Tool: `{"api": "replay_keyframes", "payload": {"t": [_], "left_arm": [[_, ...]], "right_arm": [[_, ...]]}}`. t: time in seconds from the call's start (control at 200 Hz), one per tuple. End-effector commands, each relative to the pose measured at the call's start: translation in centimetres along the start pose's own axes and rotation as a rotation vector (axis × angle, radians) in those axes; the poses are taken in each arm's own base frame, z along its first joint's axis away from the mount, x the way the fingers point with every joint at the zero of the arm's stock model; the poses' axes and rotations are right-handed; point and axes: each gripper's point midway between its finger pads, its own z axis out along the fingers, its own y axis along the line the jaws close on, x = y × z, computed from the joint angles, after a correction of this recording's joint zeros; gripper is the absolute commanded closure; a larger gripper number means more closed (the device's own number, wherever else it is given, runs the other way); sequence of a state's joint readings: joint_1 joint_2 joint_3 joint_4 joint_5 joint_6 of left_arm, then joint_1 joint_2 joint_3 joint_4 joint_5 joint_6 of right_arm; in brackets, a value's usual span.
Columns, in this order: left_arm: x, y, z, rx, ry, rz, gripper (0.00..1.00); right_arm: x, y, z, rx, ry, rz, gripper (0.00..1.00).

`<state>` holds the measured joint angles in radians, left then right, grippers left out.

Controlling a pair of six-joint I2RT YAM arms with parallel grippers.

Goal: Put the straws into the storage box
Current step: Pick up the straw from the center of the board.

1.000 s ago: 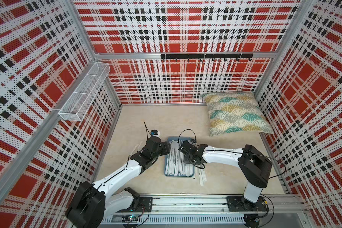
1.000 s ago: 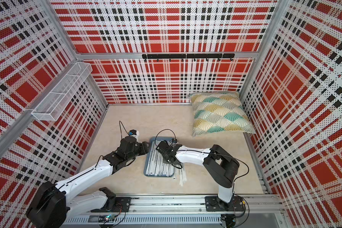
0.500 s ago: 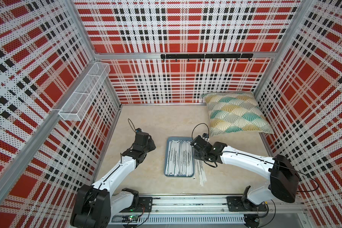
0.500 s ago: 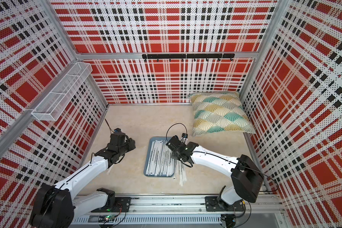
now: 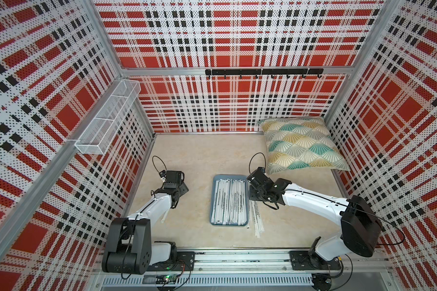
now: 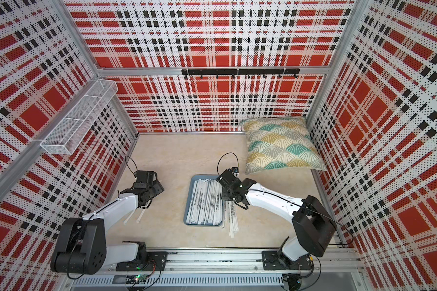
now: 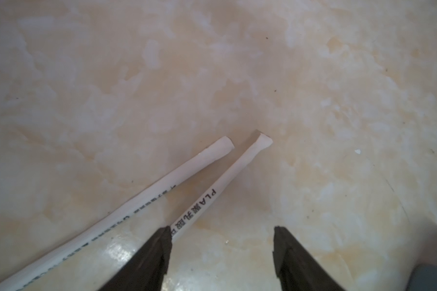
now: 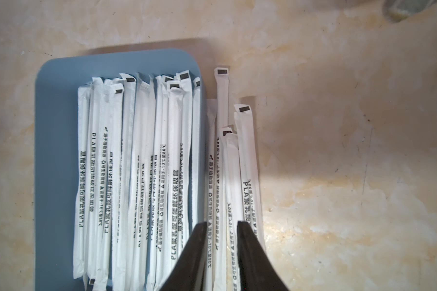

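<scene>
The storage box [image 5: 213, 201] [image 6: 187, 214] [image 8: 56, 151] is a slate-blue tray in the middle of the floor. Several wrapped straws [image 5: 230, 201] [image 6: 206, 201] [image 8: 141, 163] lie lengthwise in it. More straws [image 5: 256, 219] [image 6: 231, 219] [image 8: 234, 163] lie on the floor along its right side. My right gripper [image 8: 222, 223] hangs over these loose straws, jaws a narrow gap apart, straws showing through the gap. Two straws [image 5: 165, 217] [image 6: 139, 216] [image 7: 162, 184] lie near the left wall. My left gripper [image 7: 222, 229] is open above them, one finger over a straw, bare floor between the jaws.
A patterned cushion [image 5: 300, 146] lies at the back right. A white wire basket [image 5: 106, 123] hangs on the left wall and a black hook rail [image 5: 263, 71] on the back wall. The arms' base rail [image 5: 237, 259] runs along the front edge.
My left arm has drawn away from the tray to the left, over the two straws, and its jaws have widened. My right gripper has moved off the tray to the loose straws beside it.
</scene>
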<state>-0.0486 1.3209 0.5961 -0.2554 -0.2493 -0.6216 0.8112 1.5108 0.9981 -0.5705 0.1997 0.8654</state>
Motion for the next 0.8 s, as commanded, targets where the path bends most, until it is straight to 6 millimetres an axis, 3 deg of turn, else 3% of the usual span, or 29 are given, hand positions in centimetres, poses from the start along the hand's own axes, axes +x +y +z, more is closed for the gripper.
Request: {"api": "replay_keyframes", "payload": {"t": [0.0,0.195,0.401,0.546,0.696,0.797], "left_arm": [[0.0,1.9,0.7,-0.081,-0.015,-0.013,0.29],[0.5,3.8,1.8,-0.155,-0.027,-0.041,0.3],[3.5,3.8,3.0,-0.081,0.041,-0.102,0.34],[3.9,2.2,1.3,-0.024,0.027,-0.092,0.43],[6.6,-0.1,0.5,0.062,0.091,-0.094,0.47],[7.4,-2.1,-0.4,0.104,0.112,-0.056,0.47]], "right_arm": [[-0.3,0.2,-0.4,-0.048,-0.001,-0.038,0.72],[-0.4,-0.7,-0.8,-0.069,0.006,-0.034,0.72],[-1.1,-1.3,-1.0,-0.079,0.005,-0.044,0.72],[-1.7,-1.3,-0.8,-0.084,-0.002,-0.047,0.72],[-2.0,-0.8,-0.5,-0.098,-0.005,-0.048,0.72],[-2.3,-0.5,-0.6,-0.108,-0.016,-0.044,0.72]]}}
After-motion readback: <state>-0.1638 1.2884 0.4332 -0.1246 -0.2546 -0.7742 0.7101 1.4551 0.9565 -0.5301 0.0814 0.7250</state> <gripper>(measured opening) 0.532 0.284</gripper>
